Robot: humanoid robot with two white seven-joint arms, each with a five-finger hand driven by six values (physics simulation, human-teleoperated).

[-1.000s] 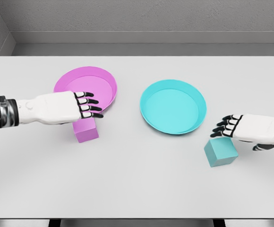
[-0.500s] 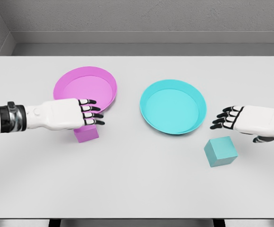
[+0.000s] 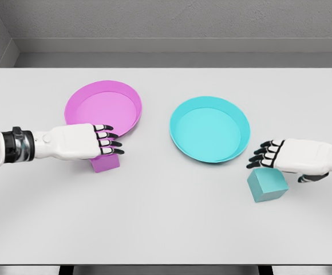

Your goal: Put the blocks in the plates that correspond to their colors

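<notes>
My left hand [image 3: 80, 142] rests over the pink block [image 3: 106, 162], fingers loose. My right hand [image 3: 295, 156] hovers, fingers apart, above the teal block [image 3: 267, 184].

A white table [image 3: 166, 223] stands before a grey wall [image 3: 172, 20].

A pink block [image 3: 106, 162] lies on the table just in front of the empty pink plate [image 3: 103, 106]. A cyan block [image 3: 267, 185] sits near the front right of the empty cyan plate [image 3: 209, 129], turned slightly askew.
</notes>
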